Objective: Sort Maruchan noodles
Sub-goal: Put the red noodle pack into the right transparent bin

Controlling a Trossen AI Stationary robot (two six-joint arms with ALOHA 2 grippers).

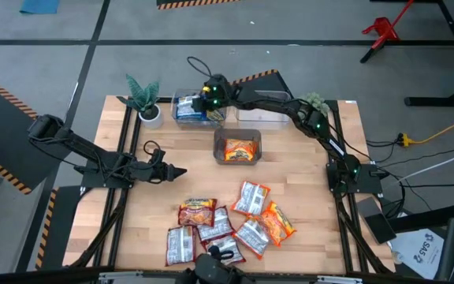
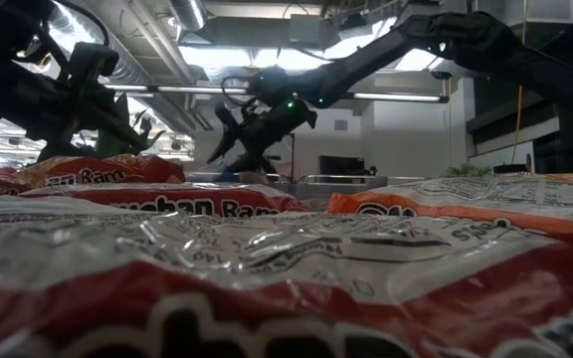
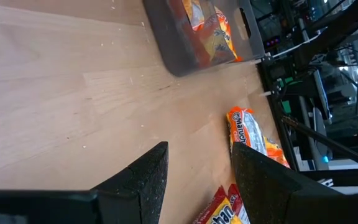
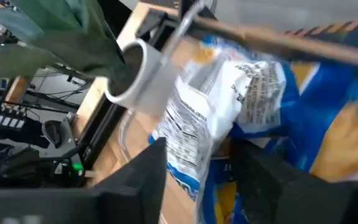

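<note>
Several Maruchan packets (image 1: 223, 225), red-white, orange and brownish-white, lie flat in a loose pile at the table's near edge. An orange packet (image 1: 240, 150) lies in the dark grey tray (image 1: 218, 146) at mid-table. Blue-white packets (image 4: 241, 93) fill the clear bin (image 1: 181, 101) at the far edge. My right gripper (image 1: 204, 101) hangs open over that bin, one finger on either side of an upturned blue-white packet (image 4: 194, 124). My left gripper (image 1: 181, 171) is open and holds nothing, hovering left of centre above bare wood. My right gripper (image 4: 199, 149) comes at the blue-white packets in the clear bin from above. The upturned packet's edge (image 4: 191, 155) shows in the gap between the open fingers. Whether either finger touches it, I cannot tell.
A potted plant in a white pot (image 1: 146, 110) stands just left of the blue bin. A second clear bin (image 1: 265, 118) sits to its right. Bare wood (image 3: 73, 93) lies between the tray, the left gripper and the pile.
</note>
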